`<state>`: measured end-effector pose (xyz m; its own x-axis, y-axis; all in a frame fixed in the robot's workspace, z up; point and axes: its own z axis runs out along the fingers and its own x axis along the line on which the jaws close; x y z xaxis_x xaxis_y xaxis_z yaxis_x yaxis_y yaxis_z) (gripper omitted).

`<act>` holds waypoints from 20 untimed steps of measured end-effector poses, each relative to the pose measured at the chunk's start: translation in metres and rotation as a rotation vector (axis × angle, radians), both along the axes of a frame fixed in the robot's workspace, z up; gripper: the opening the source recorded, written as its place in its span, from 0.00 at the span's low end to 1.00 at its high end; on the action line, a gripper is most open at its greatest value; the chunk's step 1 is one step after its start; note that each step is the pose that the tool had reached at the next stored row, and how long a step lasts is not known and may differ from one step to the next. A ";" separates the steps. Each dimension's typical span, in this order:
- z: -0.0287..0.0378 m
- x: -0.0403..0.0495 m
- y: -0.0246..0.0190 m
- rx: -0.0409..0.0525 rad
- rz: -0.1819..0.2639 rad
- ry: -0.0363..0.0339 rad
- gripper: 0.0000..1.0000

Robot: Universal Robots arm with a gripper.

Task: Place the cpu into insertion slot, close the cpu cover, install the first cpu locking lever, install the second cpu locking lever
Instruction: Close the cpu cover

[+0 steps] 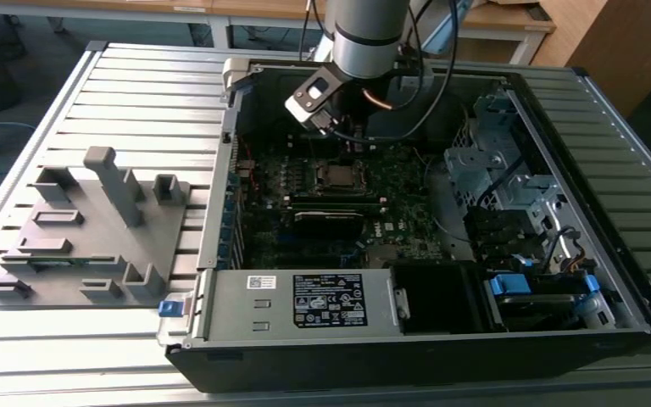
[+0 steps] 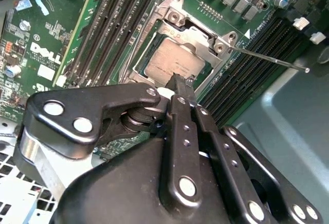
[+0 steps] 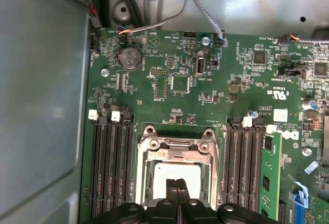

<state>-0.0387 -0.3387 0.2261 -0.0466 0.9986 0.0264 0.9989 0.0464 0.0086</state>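
Cpu (image 3: 177, 170) seated in insertion slot (image 3: 150, 183), cpu cover (image 3: 177, 146) down around it; gripper (image 3: 177, 183) jaws pressed together just above.

Exterior view: high, set back, looking down into the computer case (image 1: 416, 369). Both wrist views: close above the socket (image 2: 177, 18) (image 3: 177, 144), shared.

The arm (image 1: 365, 34) hangs downward with its tool (image 2: 178, 80) pinched fully closed.

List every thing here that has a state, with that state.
cpu, seated in the insertion slot.
cpu cover, down over the cpu.
locking lever, unlatched, sticking out free.
gripper, shut, tips over the cpu.
computer case, side open.
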 end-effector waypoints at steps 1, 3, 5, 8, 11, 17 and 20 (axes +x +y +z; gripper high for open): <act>-0.0001 0.0000 0.0000 0.0001 0.008 0.0000 0.10; -0.0001 0.0000 0.0000 0.0000 0.024 0.0000 0.10; -0.0001 0.0000 0.0000 0.0000 0.029 0.0000 0.10; -0.0001 0.0000 0.0000 0.0001 0.039 0.0001 0.10; -0.0001 0.0000 0.0000 0.0000 0.040 -0.0001 0.10; -0.0001 0.0001 0.0000 0.0001 0.047 0.0000 0.10; -0.0001 0.0000 0.0000 0.0001 0.053 0.0000 0.10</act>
